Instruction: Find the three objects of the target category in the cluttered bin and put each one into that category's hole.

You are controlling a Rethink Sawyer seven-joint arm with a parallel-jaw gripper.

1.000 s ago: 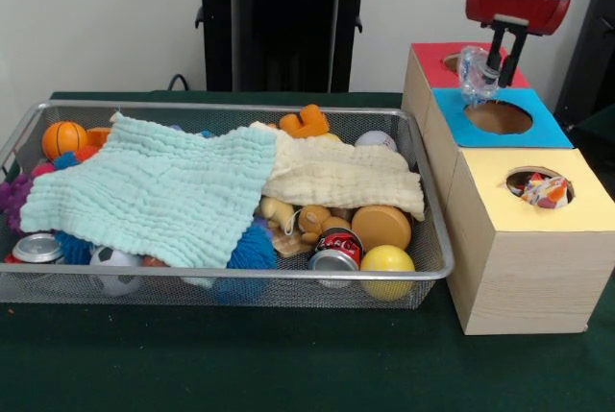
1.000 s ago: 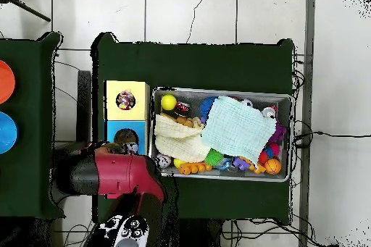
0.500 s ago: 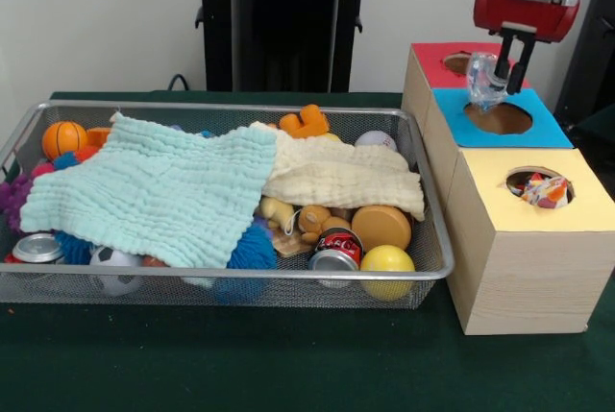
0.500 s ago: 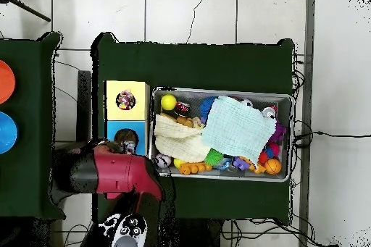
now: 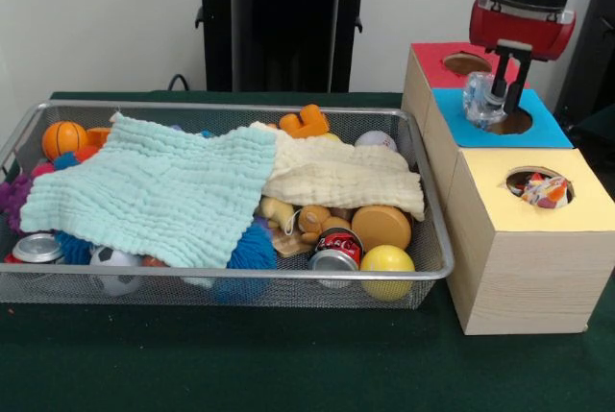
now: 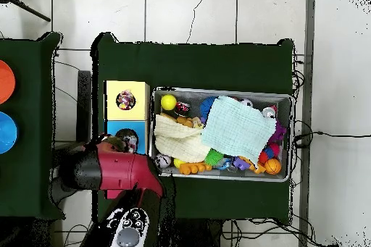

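Observation:
My gripper (image 5: 500, 102) hangs over the blue-topped section (image 5: 543, 130) of the wooden box, shut on a crumpled clear plastic bottle (image 5: 478, 97). The bottle's lower end sits at the left rim of the blue hole (image 5: 514, 122). Behind it is the red-topped hole (image 5: 467, 62). The yellow-topped hole (image 5: 538, 187) in front has a colourful crumpled wrapper (image 5: 544, 191) in it. From overhead, the red arm (image 6: 109, 172) covers the red section and the clear bottle (image 6: 129, 140) shows over the blue section (image 6: 142, 130).
The wire mesh bin (image 5: 192, 282) left of the box holds a light blue cloth (image 5: 154, 191) and a cream cloth (image 5: 336, 177) over balls, soft toys and soda cans. A yellow ball (image 5: 386, 263) and a red can (image 5: 336, 247) lie near the front right.
The gripper moved slightly right and to the front with the clear bottle, then came down, so the bottle now sits lower at the blue hole's rim.

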